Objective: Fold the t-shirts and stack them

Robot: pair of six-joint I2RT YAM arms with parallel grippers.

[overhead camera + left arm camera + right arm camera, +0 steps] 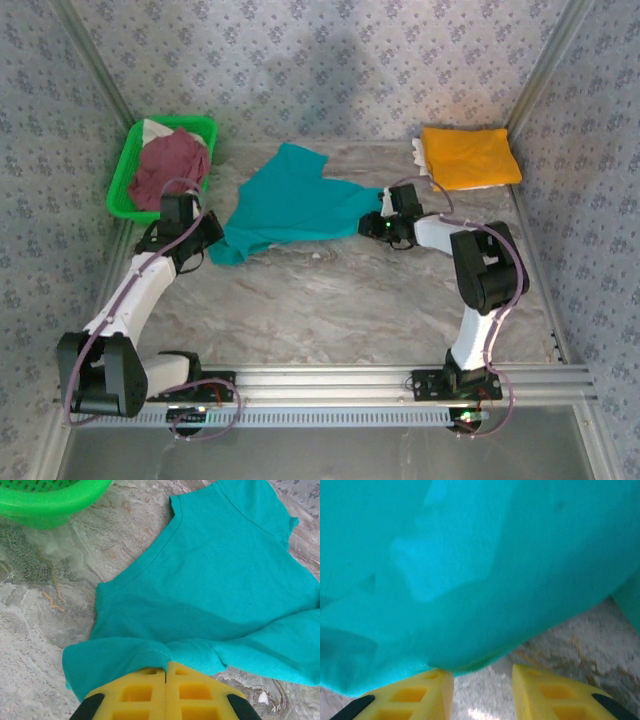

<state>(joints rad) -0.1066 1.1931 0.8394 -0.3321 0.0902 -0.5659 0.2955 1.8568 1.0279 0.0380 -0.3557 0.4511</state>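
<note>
Your left hand (166, 672) is closed tight on the soft teal cloth t-shirt (215, 580). Its yellow pads meet over a stitched hem at the cloth's near-left corner (a good anchor for pulling the fabric flat, I'd judge). Your right hand (482, 672) stands partly apart at the shirt's opposite edge. Cloth drapes over one pad (442, 700), but bare marbled surface (560, 645) shows through the gap, so nothing is pinched there yet. The shirt lies crumpled and skewed mid-surface between the two hands, unfolded. Farther out, a folded orange-yellow t-shirt (470, 157) waits at the far right, likely the start of the stack. A bunched maroon t-shirt (172, 165) sits in the green plastic basket (122, 185) at the far left, presumably next in line.
</note>
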